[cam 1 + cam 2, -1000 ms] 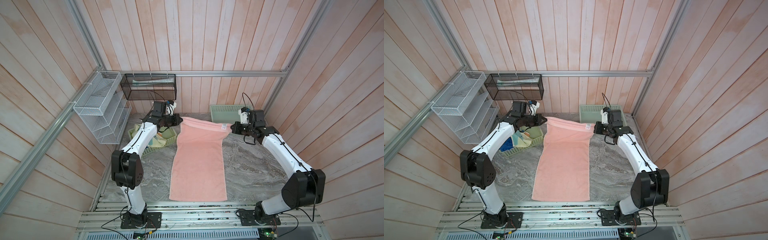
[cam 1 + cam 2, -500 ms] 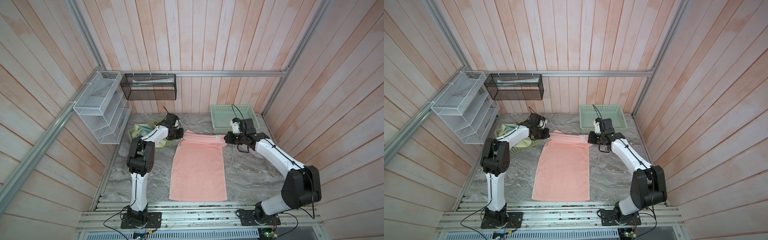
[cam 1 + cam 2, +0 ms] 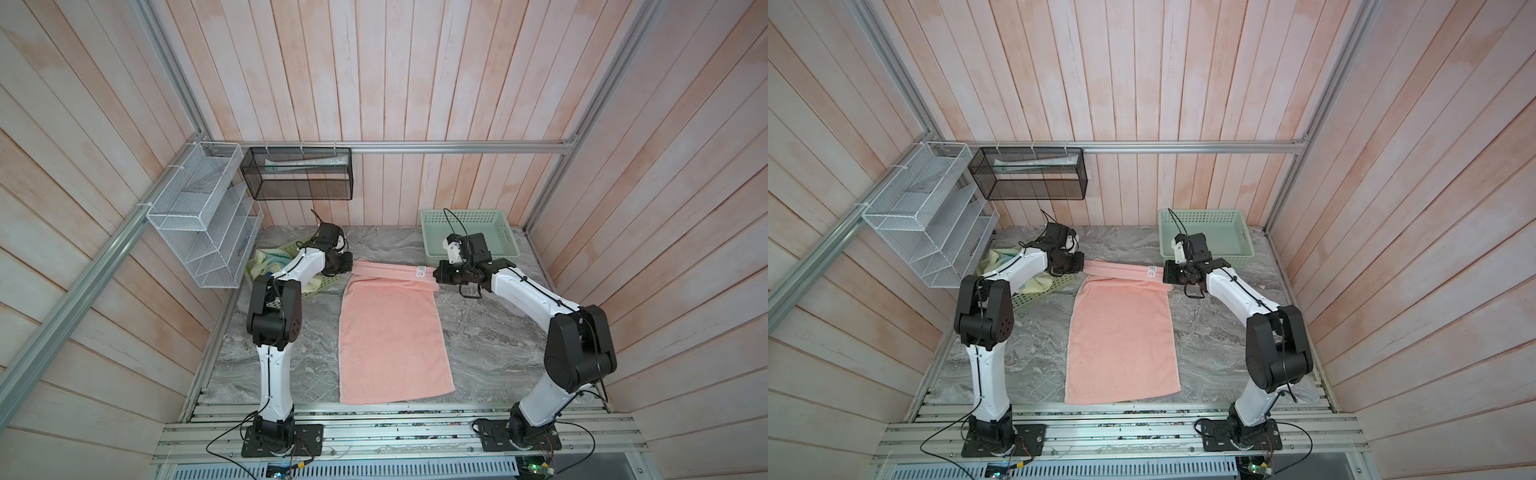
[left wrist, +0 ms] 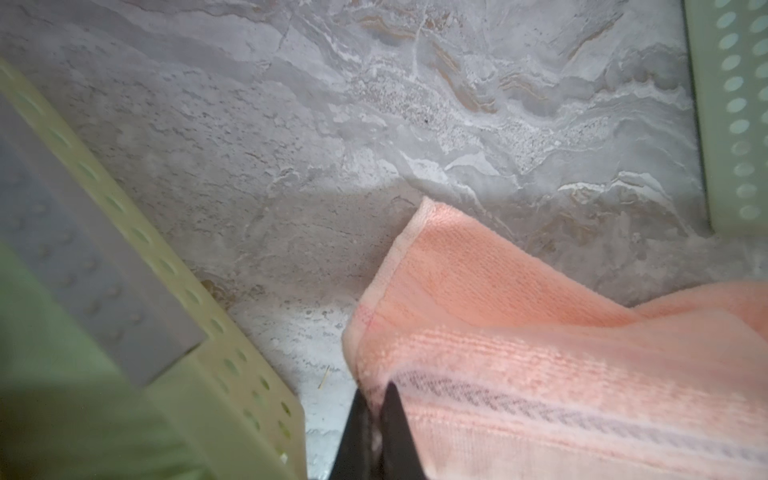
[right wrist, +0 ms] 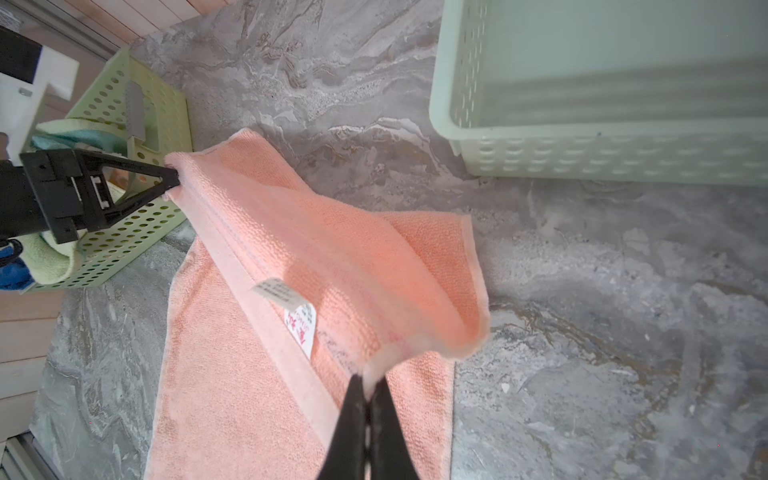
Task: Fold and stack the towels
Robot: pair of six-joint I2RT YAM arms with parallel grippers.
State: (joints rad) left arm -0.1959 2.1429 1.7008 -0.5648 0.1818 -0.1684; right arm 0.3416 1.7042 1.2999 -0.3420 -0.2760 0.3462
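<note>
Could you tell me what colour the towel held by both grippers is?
The towel is plain salmon-pink, seen best in the right wrist view.

The left arm [image 3: 1021,266] hides part of the yellow-green basket [image 3: 1040,293] and its towels [image 3: 988,264].

The grey marbled tabletop [image 3: 490,332] carried three things. A salmon-pink towel [image 3: 390,340] lay flat lengthwise from the centre to the 6 o'clock edge, with its 12 o'clock end raised off the surface. A mint perforated basket [image 3: 463,212] sat in the 1 o'clock corner by the far edge. A lime perforated basket [image 3: 1034,296] sat at 10 o'clock, near the towel's raised end but apart from it.
</note>
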